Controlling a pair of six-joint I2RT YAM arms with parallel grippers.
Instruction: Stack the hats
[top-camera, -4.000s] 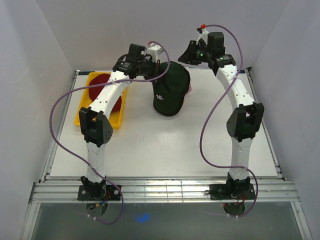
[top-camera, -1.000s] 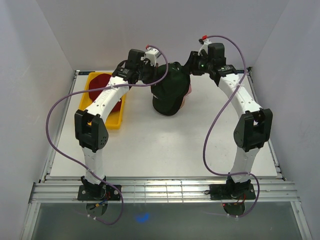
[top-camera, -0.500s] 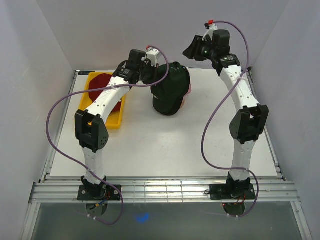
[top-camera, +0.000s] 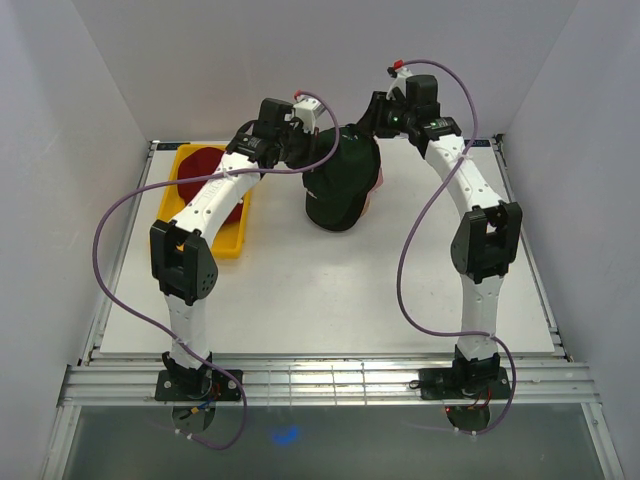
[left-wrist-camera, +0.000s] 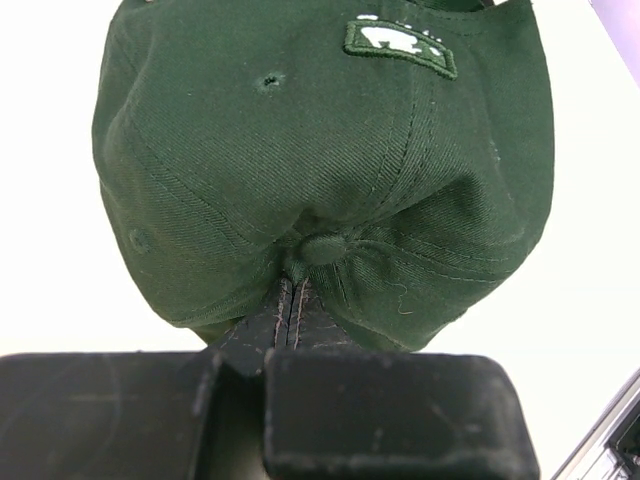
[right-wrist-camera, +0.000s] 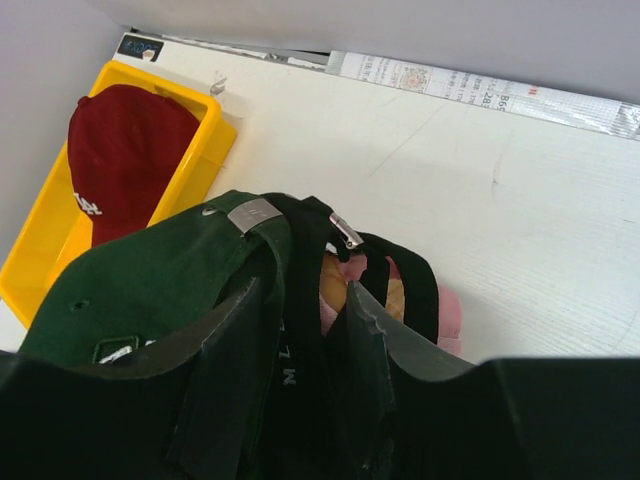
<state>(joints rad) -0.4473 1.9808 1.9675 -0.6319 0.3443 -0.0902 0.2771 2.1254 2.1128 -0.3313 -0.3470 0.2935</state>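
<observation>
Stacking is looking partly done, by my reading: on the bench (top-camera: 300, 290) the green hat (top-camera: 340, 190) is sitting on top of a pile, its brim pointing toward the arm bases. Dark fabric and something pink are peeking out under its right edge, so at least one hat is probably lying beneath it. Well to the left of the green hat, the red hat (right-wrist-camera: 125, 150) is lying alone in the yellow tray (right-wrist-camera: 207, 140), not yet stacked, and it is looking like the main piece remaining. On the green hat's crown, the left end effector (left-wrist-camera: 292, 305) is pinching shut on a fold of fabric just beside the top button, so the hat is not yet being released. Behind the green hat, at its rear opening, the right end effector (right-wrist-camera: 300, 290) is hovering with its fingers apart, standing either side of a black strap (right-wrist-camera: 300, 240) without visibly squeezing it. Settling the green hat and letting it go is likely coming before any reach for the red one.
</observation>
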